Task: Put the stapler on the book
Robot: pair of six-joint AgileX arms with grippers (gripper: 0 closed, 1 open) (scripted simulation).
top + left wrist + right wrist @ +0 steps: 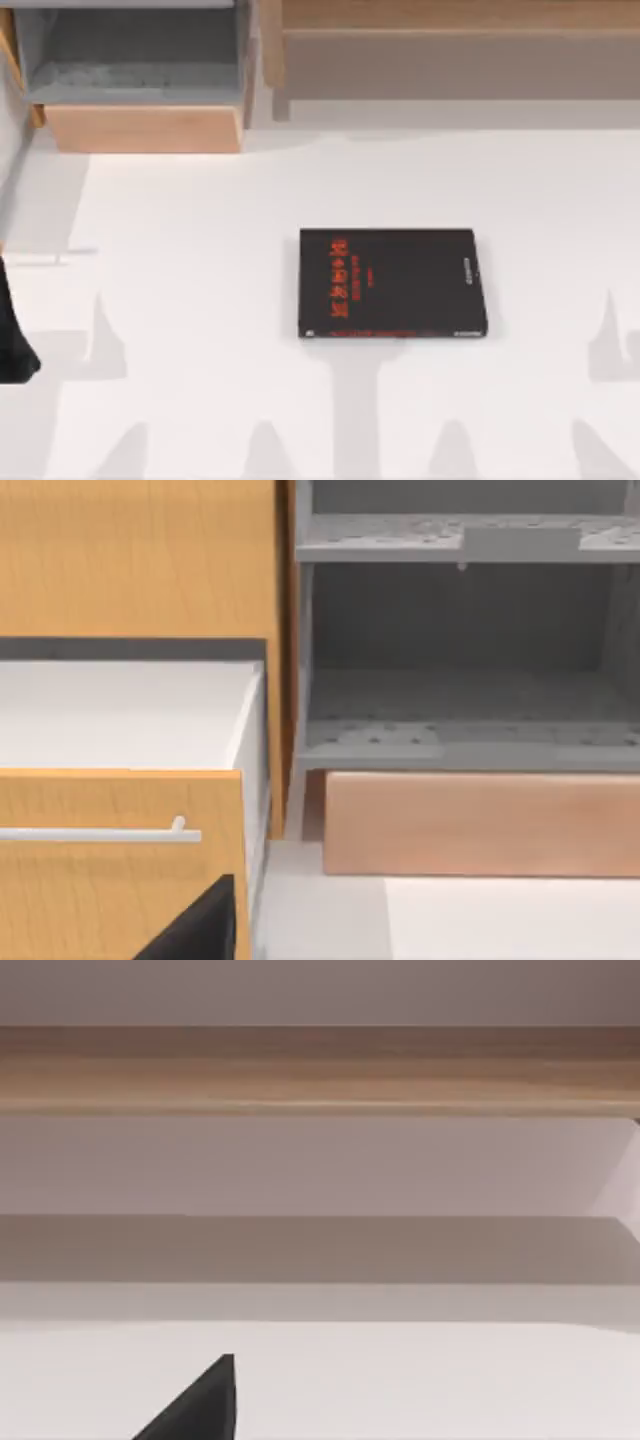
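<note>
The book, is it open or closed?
Closed. The book lies flat on the white table, its black cover with red lettering facing up, no pages spread out.

Black book with red lettering, white table, grey shelf

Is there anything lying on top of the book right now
No, in the top view the book lies flat on the white table with its black cover bare.
</note>
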